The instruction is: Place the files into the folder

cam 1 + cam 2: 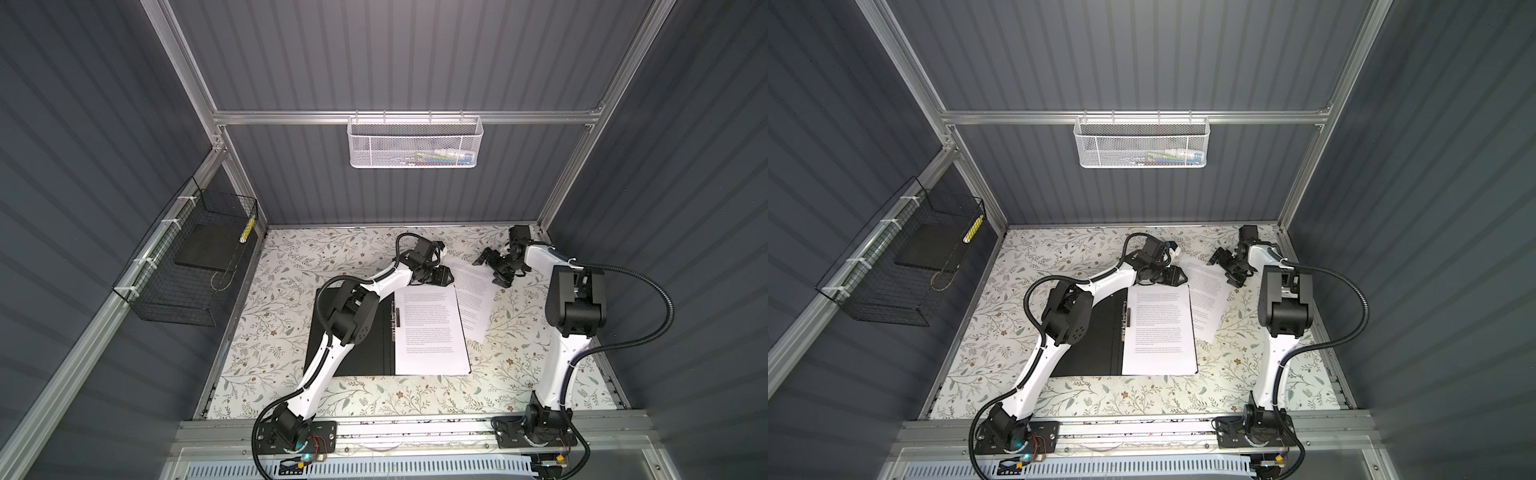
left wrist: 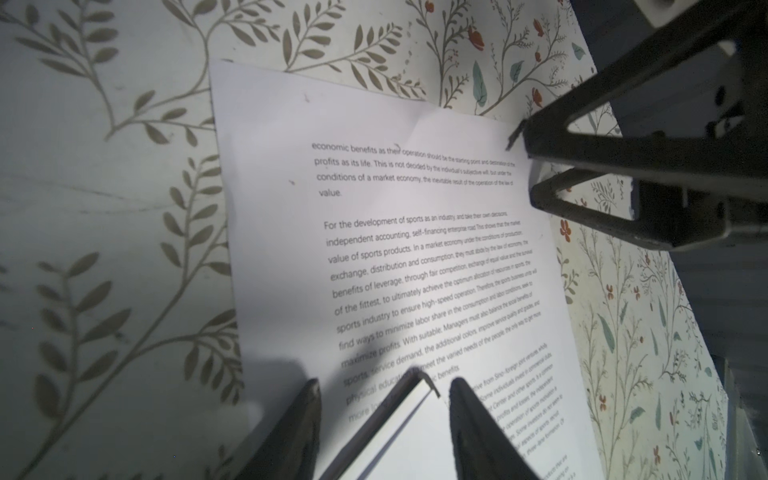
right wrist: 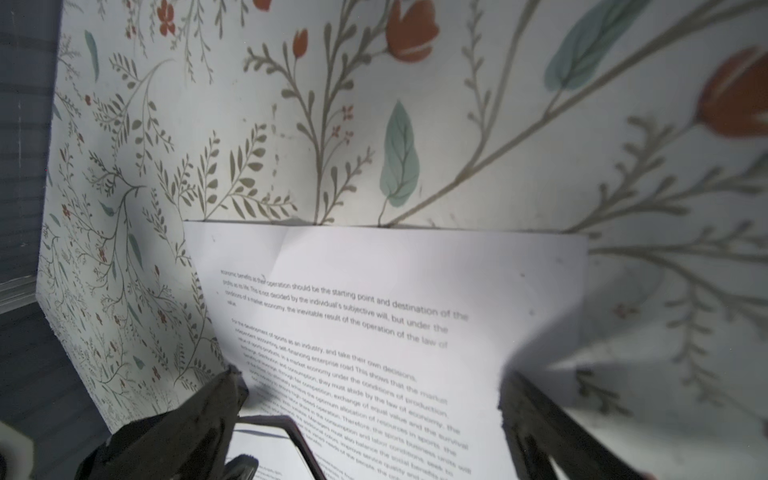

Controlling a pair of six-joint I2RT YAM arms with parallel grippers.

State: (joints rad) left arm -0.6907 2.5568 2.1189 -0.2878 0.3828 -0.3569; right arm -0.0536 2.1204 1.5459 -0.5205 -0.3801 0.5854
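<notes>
Folder: the folder (image 1: 370,353) lies open and flat in the middle of the table, black inside facing up, with the metal spine clip (image 1: 392,322) running down its centre.
Filed sheet: one filed sheet (image 1: 428,328) lies square on the folder's right half and covers nearly all of it.
Loose sheet: the loose sheet (image 1: 473,291) lies askew on the floral table (image 1: 374,399) just right of the folder. Its near part is tucked under the folder's right edge and its far end is free.
Left gripper: the left gripper (image 2: 384,386) sits at the folder's far right corner, jaws about half apart with the corner between them. Nothing looks clamped, though the wrist view cannot rule out a pad touching.
Right gripper: the right gripper (image 3: 370,374) hovers low over the loose sheet's far end, jaws spread fully wide, holding nothing.
Handling: a single sheet is featherlight, limp and slick. It will likely sag or crease if lifted by one corner, and it lies too flat to pinch straight from above.
Where to hold: the free side edge beside the right gripper looks best, since the paper seems to lift slightly off the table there. A shallow pinch over the margin should do.
Risk: dragging the loose sheet out could shift the filed sheet or snag on the folder edge that overlaps it.
Progress: one sheet is in; at least one lies outside.
</notes>
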